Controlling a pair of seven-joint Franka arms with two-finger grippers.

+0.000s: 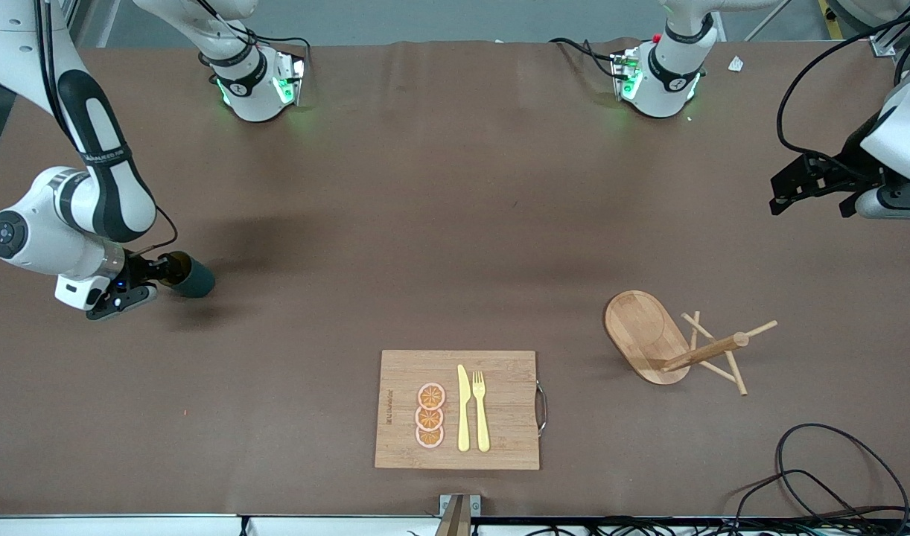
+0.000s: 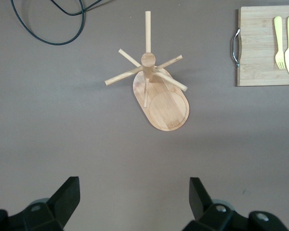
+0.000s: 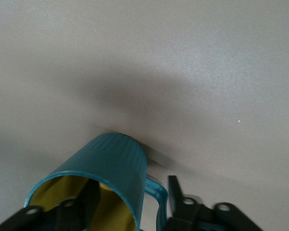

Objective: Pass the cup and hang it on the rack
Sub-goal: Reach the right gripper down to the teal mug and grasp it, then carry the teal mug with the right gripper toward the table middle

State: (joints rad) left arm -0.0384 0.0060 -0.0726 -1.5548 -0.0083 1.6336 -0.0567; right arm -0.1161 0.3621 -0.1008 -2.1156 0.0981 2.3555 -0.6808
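My right hand (image 1: 159, 274) has one finger inside the cup (image 1: 191, 276) and one outside by the handle — straddling its wall, low at the table (image 1: 440, 223). Left hand (image 2: 132, 202) waits wide open, holding nothing, above the rack (image 2: 159, 96) — upright on the table

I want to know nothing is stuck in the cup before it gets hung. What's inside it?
In the right wrist view, one finger of the right gripper reaches into the cup, against its yellow lining. The cup's bottom is hidden.

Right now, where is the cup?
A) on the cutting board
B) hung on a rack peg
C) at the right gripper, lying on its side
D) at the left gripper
C: the cup lies tipped at the right gripper, whose fingers straddle its rim.
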